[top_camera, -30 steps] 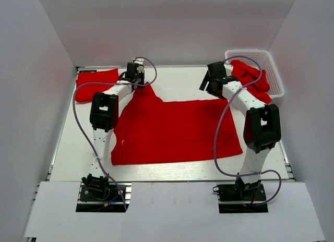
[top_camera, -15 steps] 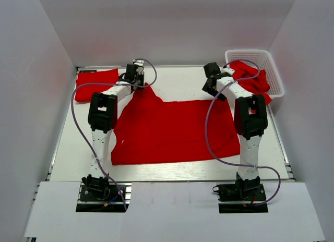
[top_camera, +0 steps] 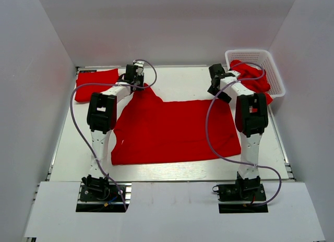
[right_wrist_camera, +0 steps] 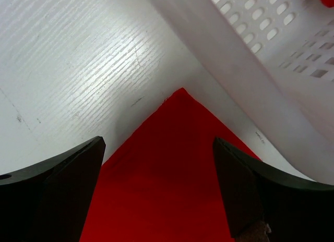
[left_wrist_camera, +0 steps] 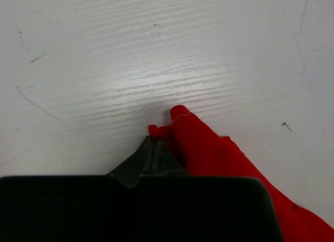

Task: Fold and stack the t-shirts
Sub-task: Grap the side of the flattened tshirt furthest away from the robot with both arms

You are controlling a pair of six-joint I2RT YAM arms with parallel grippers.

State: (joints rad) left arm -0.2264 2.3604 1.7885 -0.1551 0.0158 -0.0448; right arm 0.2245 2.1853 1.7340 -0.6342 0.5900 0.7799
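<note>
A bright red t-shirt (top_camera: pixel 172 130) lies spread flat across the middle of the table. My left gripper (top_camera: pixel 136 81) is shut on its far left corner (left_wrist_camera: pixel 180 130), held low at the table. My right gripper (top_camera: pixel 219 88) is open, its fingers (right_wrist_camera: pixel 68 174) set wide above the shirt's far right corner (right_wrist_camera: pixel 177 148), next to the basket wall. A folded red t-shirt (top_camera: pixel 95 83) lies at the far left. More crumpled red t-shirts (top_camera: pixel 251 77) sit in the white basket.
The white lattice basket (top_camera: pixel 272 64) stands at the far right corner; its wall (right_wrist_camera: pixel 250 49) is close beside my right gripper. White enclosure walls surround the table. Bare table shows along the far edge (top_camera: pixel 180 83) between the grippers.
My right arm has swung its elbow inward and the gripper moved right, toward the shirt's far right corner by the basket. The left gripper has stayed on the left corner.
</note>
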